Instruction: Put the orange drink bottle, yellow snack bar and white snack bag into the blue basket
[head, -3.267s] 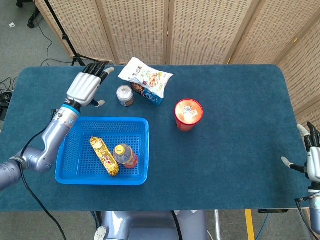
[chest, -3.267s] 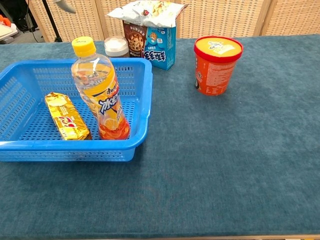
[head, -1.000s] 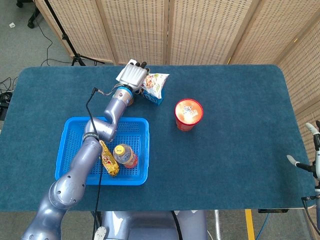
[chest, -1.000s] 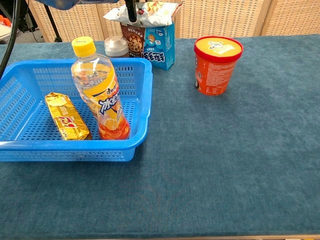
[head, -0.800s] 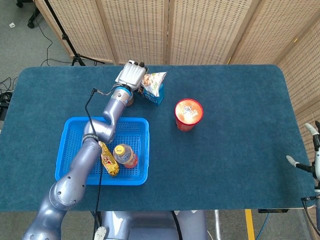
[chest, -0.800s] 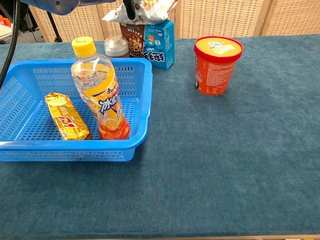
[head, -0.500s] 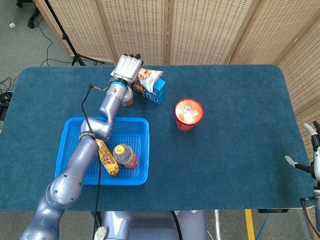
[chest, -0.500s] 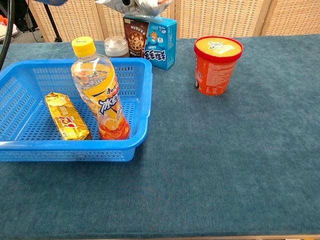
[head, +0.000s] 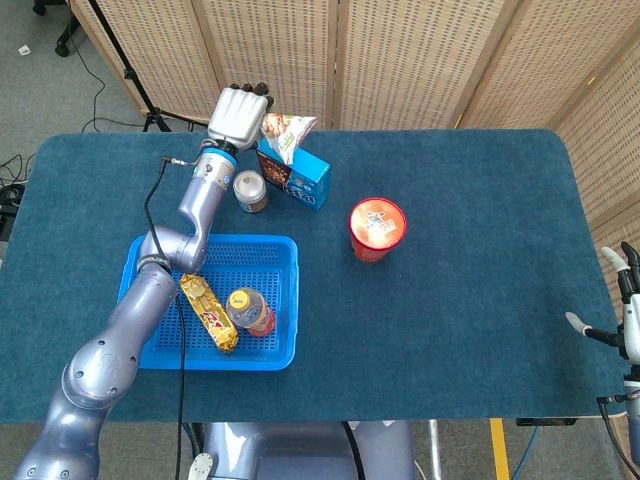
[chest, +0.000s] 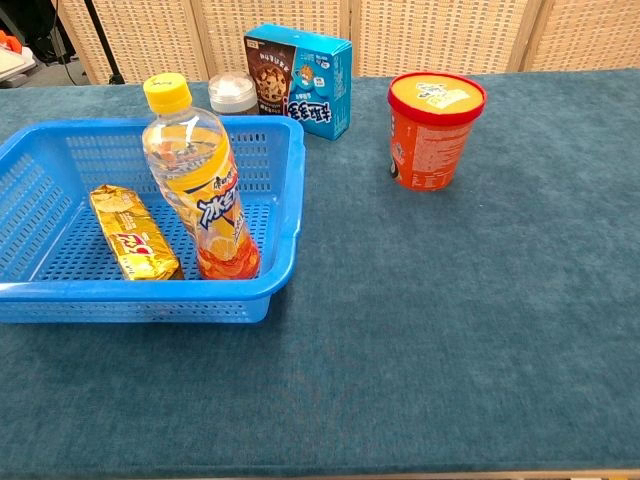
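Right hand (head: 628, 320): cut off at the table's right edge in the head view; we see fingers apart, nothing held. Left hand (head: 238, 112): seen only from its back in the head view, gripping the white snack bag (head: 284, 133) aloft over the blue box (chest: 300, 80) near the table's far edge; we cannot see its fingertips. Chest view shows neither hand nor bag. Blue basket (chest: 290, 215), near the front left corner: holds the orange drink bottle (chest: 201, 185) upright and the yellow snack bar (chest: 133, 232) flat. Small jar (chest: 232, 93): partly hidden behind the basket wall. Orange tub (chest: 434, 130): right of the box.
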